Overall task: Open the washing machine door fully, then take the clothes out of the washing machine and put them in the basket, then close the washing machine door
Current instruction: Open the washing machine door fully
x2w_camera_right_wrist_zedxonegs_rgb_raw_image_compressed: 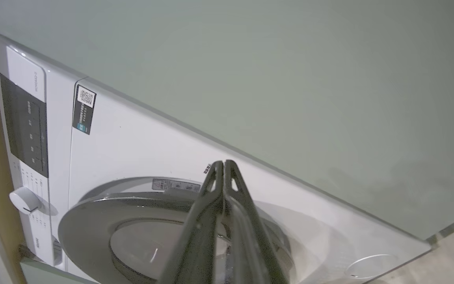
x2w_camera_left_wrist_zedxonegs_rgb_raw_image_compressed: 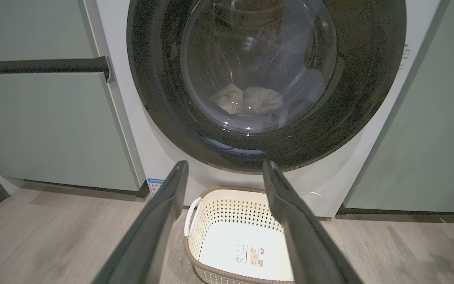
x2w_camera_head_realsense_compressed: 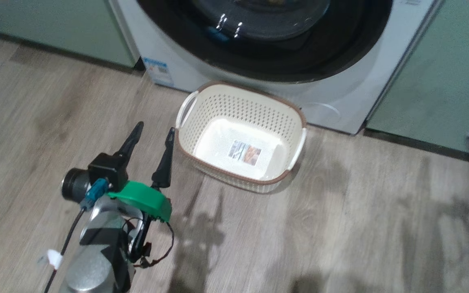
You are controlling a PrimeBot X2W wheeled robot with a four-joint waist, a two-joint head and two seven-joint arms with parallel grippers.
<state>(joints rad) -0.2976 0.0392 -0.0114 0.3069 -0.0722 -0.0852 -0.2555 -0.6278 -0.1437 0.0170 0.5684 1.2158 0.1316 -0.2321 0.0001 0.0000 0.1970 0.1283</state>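
Fingers of the left gripper [x2w_camera_head_realsense_compressed: 153, 136] stand spread wide, lower left of the head view, just beside the empty basket [x2w_camera_head_realsense_compressed: 238, 110]. In its wrist view they frame the slightly open door [x2w_camera_left_wrist_zedxonegs_rgb_raw_image_compressed: 152, 90] of the washing machine [x2w_camera_left_wrist_zedxonegs_rgb_raw_image_compressed: 140, 150]; the clothes [x2w_camera_left_wrist_zedxonegs_rgb_raw_image_compressed: 250, 100] lie dim behind the glass, their number unclear. The right gripper [x2w_camera_right_wrist_zedxonegs_rgb_raw_image_compressed: 224, 163], pressed together and empty, points near the door's upper rim, perhaps to pull it open. The basket sits below the door, likely to catch the load. No door handle can be made out.
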